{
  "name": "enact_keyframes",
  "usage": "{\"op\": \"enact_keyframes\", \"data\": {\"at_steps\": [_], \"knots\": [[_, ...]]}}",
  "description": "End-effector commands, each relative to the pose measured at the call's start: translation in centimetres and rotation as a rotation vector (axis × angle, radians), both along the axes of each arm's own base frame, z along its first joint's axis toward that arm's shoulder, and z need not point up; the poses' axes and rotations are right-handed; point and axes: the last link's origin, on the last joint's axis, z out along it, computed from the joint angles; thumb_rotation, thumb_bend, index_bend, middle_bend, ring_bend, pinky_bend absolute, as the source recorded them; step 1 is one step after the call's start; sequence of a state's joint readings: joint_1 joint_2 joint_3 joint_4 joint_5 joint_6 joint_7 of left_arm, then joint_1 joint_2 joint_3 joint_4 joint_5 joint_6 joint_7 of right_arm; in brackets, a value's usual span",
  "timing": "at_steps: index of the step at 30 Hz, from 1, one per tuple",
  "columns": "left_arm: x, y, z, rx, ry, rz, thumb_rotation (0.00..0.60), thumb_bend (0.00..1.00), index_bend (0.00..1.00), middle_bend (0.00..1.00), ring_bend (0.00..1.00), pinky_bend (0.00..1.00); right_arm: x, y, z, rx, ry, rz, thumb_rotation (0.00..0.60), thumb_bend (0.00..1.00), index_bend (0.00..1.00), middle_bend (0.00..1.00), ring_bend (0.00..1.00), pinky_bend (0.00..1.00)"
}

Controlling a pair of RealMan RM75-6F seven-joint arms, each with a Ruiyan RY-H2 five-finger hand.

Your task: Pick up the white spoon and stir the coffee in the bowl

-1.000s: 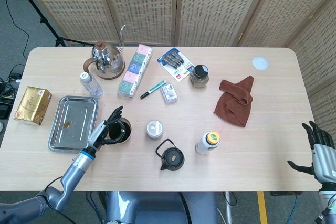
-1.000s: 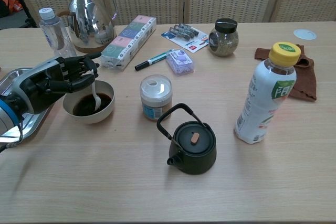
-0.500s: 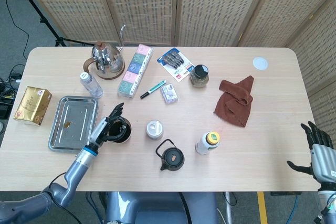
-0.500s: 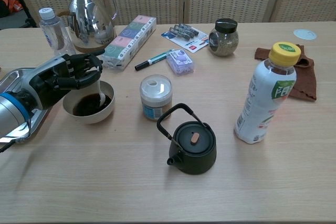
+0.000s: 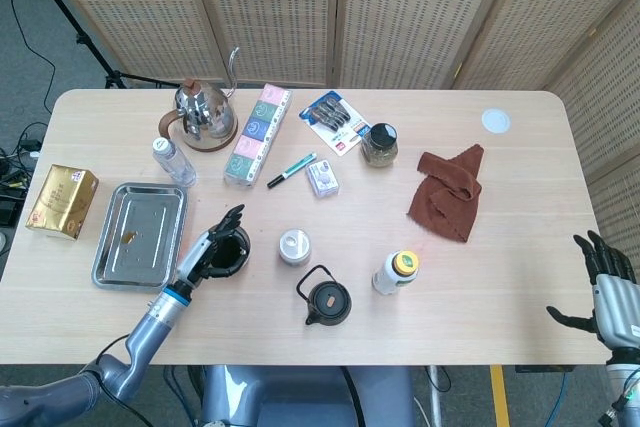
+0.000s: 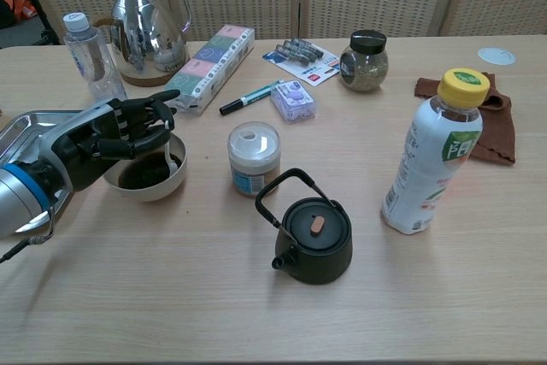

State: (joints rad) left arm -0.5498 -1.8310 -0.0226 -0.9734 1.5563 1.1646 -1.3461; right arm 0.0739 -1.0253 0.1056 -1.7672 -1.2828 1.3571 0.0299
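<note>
A white bowl (image 6: pixel 155 185) of dark coffee (image 6: pixel 142 173) stands on the table's near left, also visible as the bowl (image 5: pixel 236 252) from the head view. My left hand (image 6: pixel 115 128) hovers over the bowl and holds the white spoon (image 6: pixel 169 154), whose bowl end dips into the coffee on the right side. From above, the left hand (image 5: pixel 208 250) covers much of the bowl. My right hand (image 5: pixel 606 285) hangs off the table's right edge, fingers spread and empty.
A metal tray (image 6: pixel 17 132) lies left of the bowl. A small white jar (image 6: pixel 254 158), a black teapot (image 6: pixel 314 237) and a yellow-capped bottle (image 6: pixel 436 154) stand to the right. Behind are a water bottle (image 6: pixel 88 57), a steel kettle (image 6: pixel 149 27), a tissue box (image 6: pixel 209 57) and a marker (image 6: pixel 249 98).
My left hand has shifted right and nearer across the bowl, carrying the spoon from the middle toward the bowl's right side. The right hand has stayed put.
</note>
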Motion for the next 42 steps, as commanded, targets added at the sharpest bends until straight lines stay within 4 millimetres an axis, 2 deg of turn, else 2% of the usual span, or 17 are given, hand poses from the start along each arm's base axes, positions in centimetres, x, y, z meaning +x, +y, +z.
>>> {"op": "enact_keyframes", "data": {"at_steps": [1, 12, 22, 35, 42], "knots": [[-0.4, -0.3, 0.1, -0.013, -0.006, 0.011, 0.600, 0.47, 0.66, 0.00, 0.00, 0.00, 0.0, 0.0, 0.0, 0.001, 0.000, 0.001, 0.600, 0.00, 0.00, 0.00, 0.00, 0.00], [-2.1, 0.5, 1.1, 0.043, 0.020, 0.046, 0.600, 0.48, 0.66, 0.00, 0.00, 0.00, 0.0, 0.0, -0.4, 0.014, 0.005, -0.002, 0.600, 0.00, 0.00, 0.00, 0.00, 0.00], [-0.3, 1.9, 0.0, 0.039, 0.040, -0.005, 0.600, 0.48, 0.66, 0.00, 0.00, 0.00, 0.0, 0.0, -0.5, 0.016, 0.005, -0.006, 0.600, 0.00, 0.00, 0.00, 0.00, 0.00], [1.0, 0.5, -0.4, 0.006, 0.006, -0.056, 0.600, 0.48, 0.66, 0.00, 0.00, 0.00, 0.0, -0.1, -0.2, 0.007, -0.002, -0.004, 0.600, 0.00, 0.00, 0.00, 0.00, 0.00], [0.3, 0.3, -0.5, -0.021, 0.014, -0.030, 0.600, 0.48, 0.66, 0.00, 0.00, 0.00, 0.0, 0.0, -0.2, 0.007, -0.003, -0.002, 0.600, 0.00, 0.00, 0.00, 0.00, 0.00]]}}
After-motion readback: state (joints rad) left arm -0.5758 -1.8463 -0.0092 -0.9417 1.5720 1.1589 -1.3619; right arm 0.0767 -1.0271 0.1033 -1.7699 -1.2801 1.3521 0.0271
